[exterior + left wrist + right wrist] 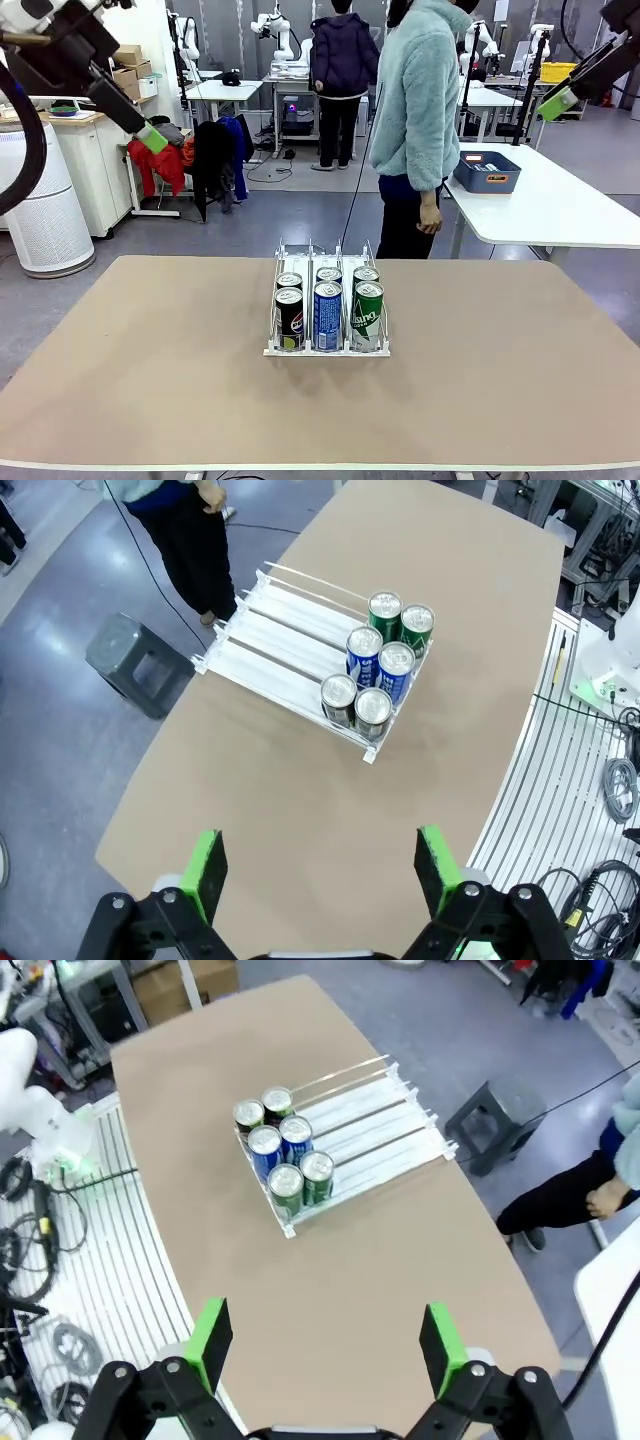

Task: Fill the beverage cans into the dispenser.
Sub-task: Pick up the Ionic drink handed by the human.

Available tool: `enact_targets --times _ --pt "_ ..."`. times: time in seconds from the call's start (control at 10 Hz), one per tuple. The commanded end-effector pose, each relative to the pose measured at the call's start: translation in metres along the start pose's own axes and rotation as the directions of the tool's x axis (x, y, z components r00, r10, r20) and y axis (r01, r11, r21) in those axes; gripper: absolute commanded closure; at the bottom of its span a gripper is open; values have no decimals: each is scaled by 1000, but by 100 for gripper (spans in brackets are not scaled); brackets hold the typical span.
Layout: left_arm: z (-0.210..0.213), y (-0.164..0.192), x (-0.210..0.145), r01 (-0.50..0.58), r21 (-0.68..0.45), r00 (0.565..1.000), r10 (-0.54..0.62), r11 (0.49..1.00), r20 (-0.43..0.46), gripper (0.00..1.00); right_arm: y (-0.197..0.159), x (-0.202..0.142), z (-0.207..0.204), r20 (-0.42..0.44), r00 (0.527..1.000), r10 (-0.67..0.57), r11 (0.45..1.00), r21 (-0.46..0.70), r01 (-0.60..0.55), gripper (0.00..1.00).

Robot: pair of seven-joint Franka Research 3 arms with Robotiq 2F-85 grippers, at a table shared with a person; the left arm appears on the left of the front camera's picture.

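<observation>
The white wire dispenser [327, 349] stands mid-table with several beverage cans at its near end, two per lane: black [289, 318], blue-and-white [328, 315] and green [367, 315]. From above, the dispenser [280, 640] and cans [378, 670] lie well beyond my left gripper [322, 870], which hangs open and empty high over the table. My right gripper [325, 1345] is likewise open and empty, high above the dispenser [375, 1110] and cans [282, 1152]. In the front view the left gripper [152, 138] is raised at top left and the right gripper [560, 102] at top right.
A person [418, 120] stands just beyond the table's far edge, arms down. A white table with a blue bin [487, 172] is at the right behind. A grey stool [135, 663] sits on the floor by the far edge. The brown tabletop [150, 370] is bare around the dispenser.
</observation>
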State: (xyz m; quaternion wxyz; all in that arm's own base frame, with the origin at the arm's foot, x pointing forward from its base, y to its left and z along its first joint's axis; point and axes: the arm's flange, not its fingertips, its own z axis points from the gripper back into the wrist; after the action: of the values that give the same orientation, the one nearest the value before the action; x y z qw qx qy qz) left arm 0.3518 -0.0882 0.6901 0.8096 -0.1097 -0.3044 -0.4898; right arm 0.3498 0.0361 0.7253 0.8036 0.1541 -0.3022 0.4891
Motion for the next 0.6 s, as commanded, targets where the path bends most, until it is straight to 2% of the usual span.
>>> enact_targets --times 0.0,0.5 --pt "9 1 6 -5 40 1000 6 999 -18 0 -5 2 9 -45 997 58 997 -42 -60 0" --pt "29 -12 11 -6 64 1000 5 998 24 0 -14 4 19 54 995 79 976 -207 -66 0"
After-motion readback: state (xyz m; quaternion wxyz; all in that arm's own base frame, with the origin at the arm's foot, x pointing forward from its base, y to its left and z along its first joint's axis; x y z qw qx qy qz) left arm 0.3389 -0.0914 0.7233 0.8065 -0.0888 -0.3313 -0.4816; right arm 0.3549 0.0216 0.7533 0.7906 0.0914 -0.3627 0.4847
